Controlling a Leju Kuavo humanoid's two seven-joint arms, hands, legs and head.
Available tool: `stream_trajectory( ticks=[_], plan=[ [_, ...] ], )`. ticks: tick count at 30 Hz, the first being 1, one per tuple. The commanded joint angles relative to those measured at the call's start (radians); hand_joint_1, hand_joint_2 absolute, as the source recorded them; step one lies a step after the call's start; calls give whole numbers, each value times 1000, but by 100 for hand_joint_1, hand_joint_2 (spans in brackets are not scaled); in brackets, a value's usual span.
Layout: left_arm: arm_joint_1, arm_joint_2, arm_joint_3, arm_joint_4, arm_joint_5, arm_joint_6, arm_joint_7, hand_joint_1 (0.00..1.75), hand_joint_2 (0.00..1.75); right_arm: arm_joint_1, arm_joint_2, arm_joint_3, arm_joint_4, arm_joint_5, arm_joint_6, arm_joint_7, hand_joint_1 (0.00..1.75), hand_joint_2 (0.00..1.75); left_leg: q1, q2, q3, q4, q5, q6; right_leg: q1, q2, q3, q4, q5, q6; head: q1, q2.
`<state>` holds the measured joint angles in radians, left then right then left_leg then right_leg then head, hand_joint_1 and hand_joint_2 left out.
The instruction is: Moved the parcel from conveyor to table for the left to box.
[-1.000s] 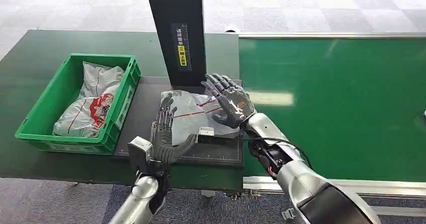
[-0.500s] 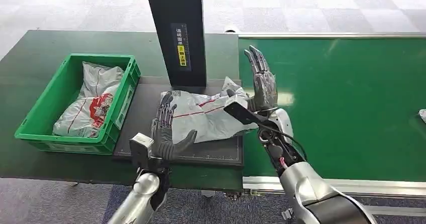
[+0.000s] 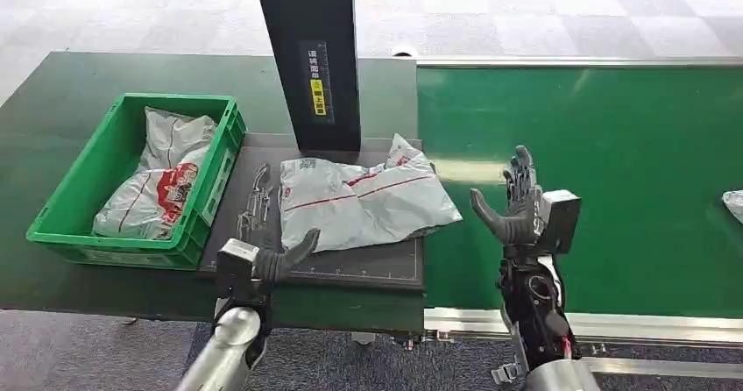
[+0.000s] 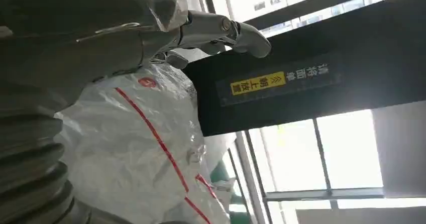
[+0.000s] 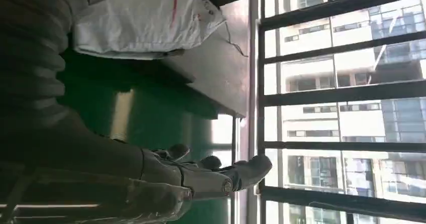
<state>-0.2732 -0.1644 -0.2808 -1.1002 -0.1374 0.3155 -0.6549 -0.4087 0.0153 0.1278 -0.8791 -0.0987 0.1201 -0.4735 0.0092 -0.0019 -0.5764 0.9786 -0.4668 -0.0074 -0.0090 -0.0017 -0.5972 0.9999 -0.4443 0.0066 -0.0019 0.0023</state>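
parcel: I've got the grey-white parcel [image 3: 364,200] with red stripes lying flat on the dark mat [image 3: 368,264] on the surface [image 3: 53,137], right in front of the black post [image 3: 311,53]. One corner pokes out over the green conveyor [image 3: 613,163].

left hand: my left hand [image 3: 263,233] sits at the parcel's left edge, fingers spread and stretched along the mat, thumb angled toward the parcel. Holding nothing. From the left wrist cam the parcel [image 4: 145,158] is right up against the fingers [image 4: 221,28], can't tell if they actually touch.

right hand: right hand [image 3: 517,207] is raised over the conveyor, apart from the parcel, fingers up and apart, empty.

bin: green bin [image 3: 70,207] off to the left of the mat, with other bagged parcels [image 3: 158,185] inside.

extra: another pale bag [image 3: 734,205] at the far right edge of the conveyor.
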Motion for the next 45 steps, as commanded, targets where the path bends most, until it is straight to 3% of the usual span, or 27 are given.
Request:
stream_trajectory(
  ticks=[1,7,9,17,20,24,32,41,42,43,44,45],
  plan=[
    [-38,55,-25,28,-381,111,174,0,175,351,-74,-28,-319,2,9,30,0,175,1,-8,4,-2,0,0,1,-8,7,-3,-3,-1,0,0],
    [-101,45,-100,128,-650,142,347,0,175,362,-9,6,-268,109,-65,47,0,175,0,0,2,-2,-1,-1,0,-1,3,-1,-1,0,0,0],
    [-146,14,-91,195,-669,69,418,0,175,354,9,3,-250,106,-41,55,0,175,1,-1,2,-1,-1,-1,1,-2,3,-1,-1,0,0,0],
    [-158,14,-96,217,-704,52,433,0,175,346,12,-10,-238,114,-31,53,0,175,0,1,5,-2,-1,0,0,0,5,-2,-1,0,1,0],
    [-203,-14,-95,278,-763,-18,526,0,175,331,29,-17,-190,152,-47,62,0,175,0,1,2,-1,-1,0,0,0,3,-1,-1,0,0,0],
    [-243,-45,-74,349,-740,-91,531,0,175,323,41,-23,-190,167,-20,58,0,175,0,0,3,-1,-1,0,1,-1,3,-1,-1,0,0,0],
    [-247,-29,-69,452,-777,-175,631,0,175,280,72,-59,-160,216,12,83,0,175,0,3,4,-2,-1,0,0,2,4,-2,0,0,0,0],
    [-239,-29,-66,480,-783,-231,615,0,175,289,66,-87,-199,213,17,65,0,175,0,3,6,-2,-1,0,0,2,7,-2,-1,0,0,0],
    [-234,-26,-62,468,-788,-216,616,16,175,297,67,-94,-218,210,16,61,0,175,0,3,7,-3,-1,0,0,2,8,-3,0,0,0,0],
    [-229,-23,-63,456,-799,-183,605,138,175,303,66,-99,-230,206,16,58,0,175,0,3,6,-2,-1,0,0,2,7,-2,0,0,0,0],
    [-223,-21,-57,442,-802,-155,593,171,175,313,64,-106,-252,203,15,55,0,175,-1,4,7,-3,-1,0,-1,2,8,-2,0,0,0,0],
    [-217,-19,-51,428,-799,-145,584,175,175,318,63,-109,-261,201,19,56,0,175,0,4,8,-4,0,0,0,2,9,-3,0,0,0,0]
  ],
)
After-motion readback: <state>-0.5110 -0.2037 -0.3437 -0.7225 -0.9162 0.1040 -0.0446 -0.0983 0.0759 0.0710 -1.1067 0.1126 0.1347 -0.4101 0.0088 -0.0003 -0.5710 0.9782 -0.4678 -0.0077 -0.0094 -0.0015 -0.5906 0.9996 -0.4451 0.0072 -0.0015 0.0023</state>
